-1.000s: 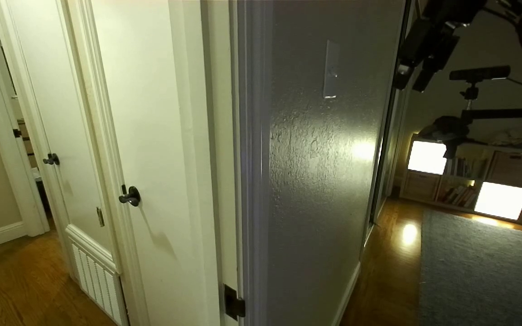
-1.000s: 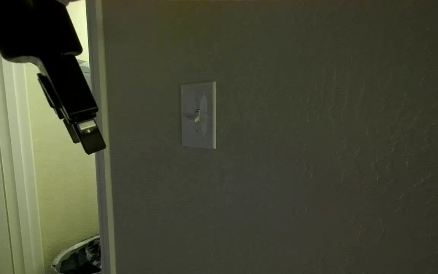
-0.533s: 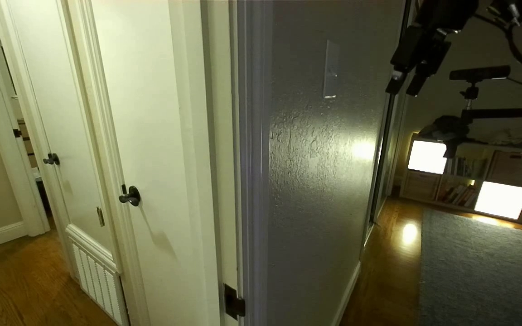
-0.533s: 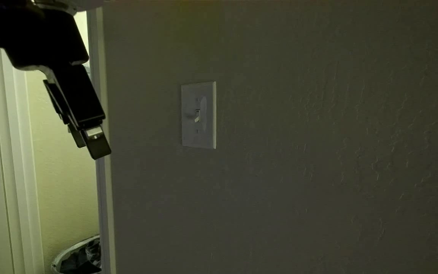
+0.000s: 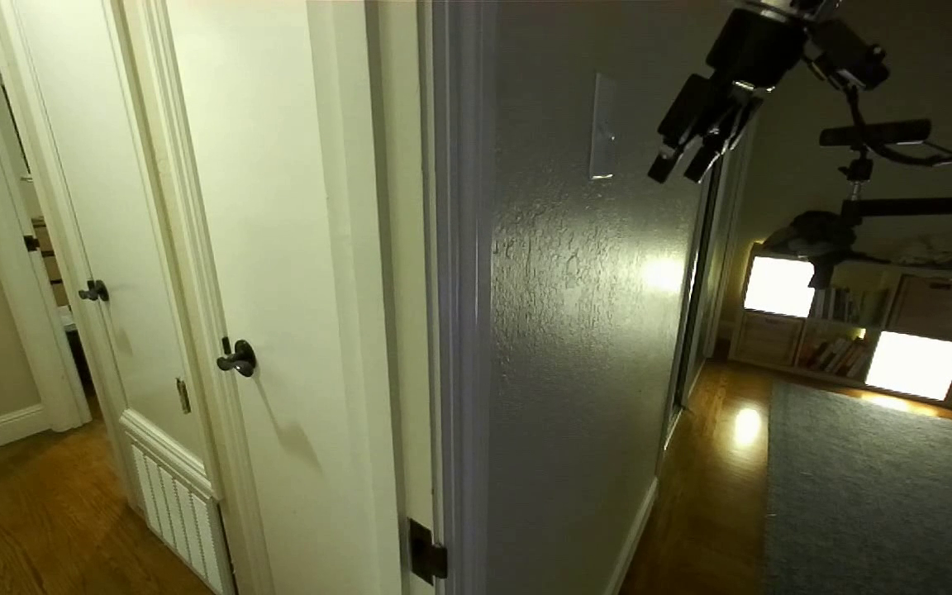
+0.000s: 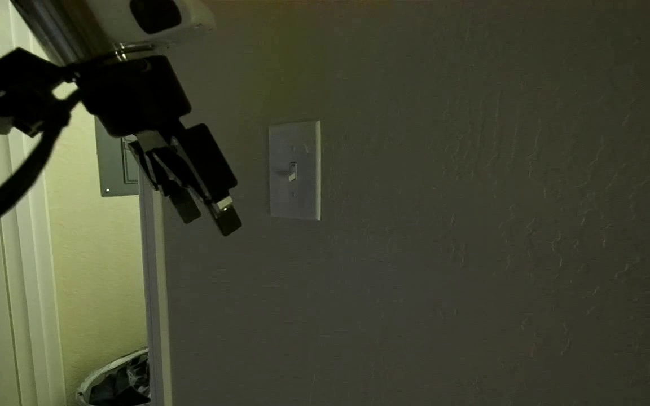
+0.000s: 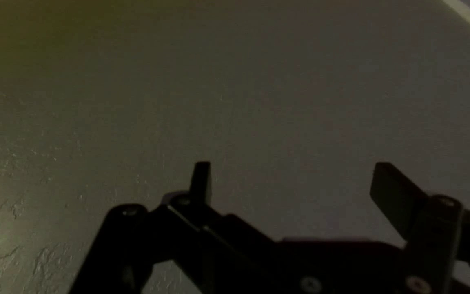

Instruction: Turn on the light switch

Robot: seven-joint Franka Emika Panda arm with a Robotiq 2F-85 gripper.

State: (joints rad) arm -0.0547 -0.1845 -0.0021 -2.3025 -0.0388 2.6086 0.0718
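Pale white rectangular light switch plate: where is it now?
In an exterior view, the pale white rectangular light switch plate is on the dim grey textured wall, just left of picture centre, right of the open black gripper.

The claw [image 6: 210, 216] is black with a small silvery patch. Near it, the light switch [image 6: 294, 170] is pale greyish white; behind the claw, the wall [image 6: 426, 225] is dull grey, patterned with fine ridges.

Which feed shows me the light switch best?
The light switch shows best in an exterior view, nearly face-on and unobstructed, its toggle distinct. In an exterior view, steeply angled, the light switch looks narrow, its toggle faint. The wrist view shows wall beyond the open gripper, but no light switch.
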